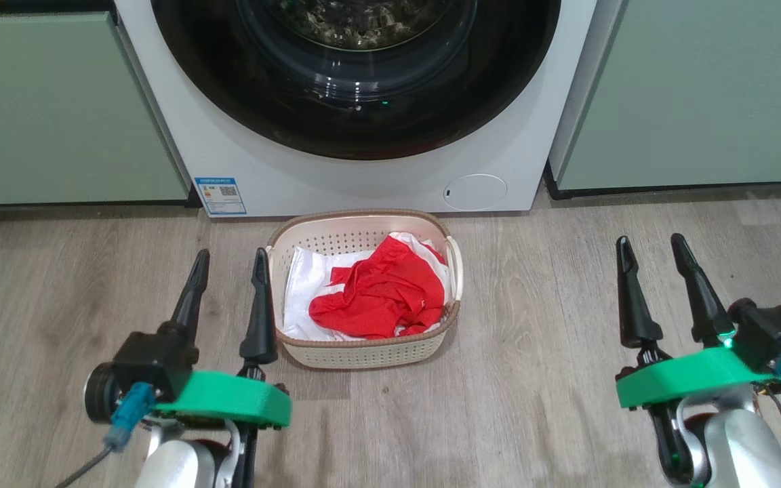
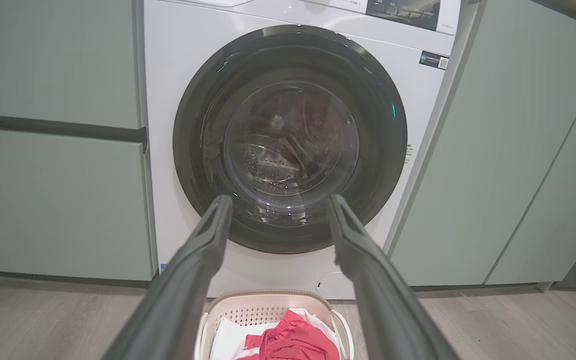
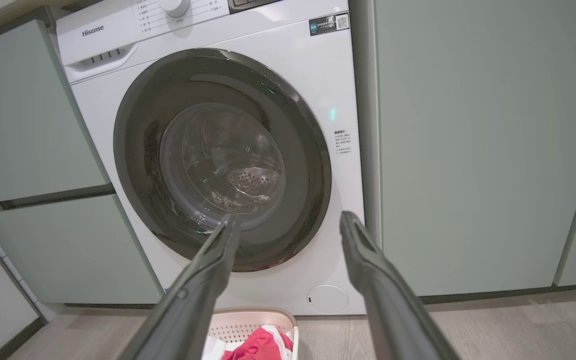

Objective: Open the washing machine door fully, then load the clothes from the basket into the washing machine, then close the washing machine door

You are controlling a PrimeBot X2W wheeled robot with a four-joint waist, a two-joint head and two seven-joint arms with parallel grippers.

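- Pale green cabinet (image 1: 58, 108) at far left, butted against the washing machine (image 1: 336, 183). Not task-relevant.
- left pincer (image 1: 231, 252): jaws spread wide with nothing between them. It hangs over the wood floor (image 1: 533, 305) just left of the basket, with its inner finger close beside the basket's left handle. Contact can't be confirmed.
- basket (image 1: 363, 352): cream, perforated, brown rim. It sits on the floor directly in front of the machine, between the two pincers and nearer the left one.
- clothes (image 1: 380, 295): bright red, soft and crumpled into one heap. They lie in the basket's middle-right on a white sheet (image 1: 302, 285), none of them in the drum.
- washing machine door (image 2: 290, 135): shut, flush to the white front, with a glossy black rim, bulged clear glass and the drum visible behind.
- Key relation: the door lies ahead of and above both pincers, beyond the basket. It is round, so it has no long axis to line up with. Handle and hinge side are not readable.
- Judgement: the current step is opening the door, and the reach must go up and forward over the basket. The left pincer sits more in line with the door, whose glass shows between its fingers in the left wrist view. In the right wrist view the door sits off to the left.
- right pincer (image 1: 650, 238): jaws also wide apart and empty, over bare floor well apart from the basket.
- Second green cabinet (image 1: 689, 95) to the right of the machine.
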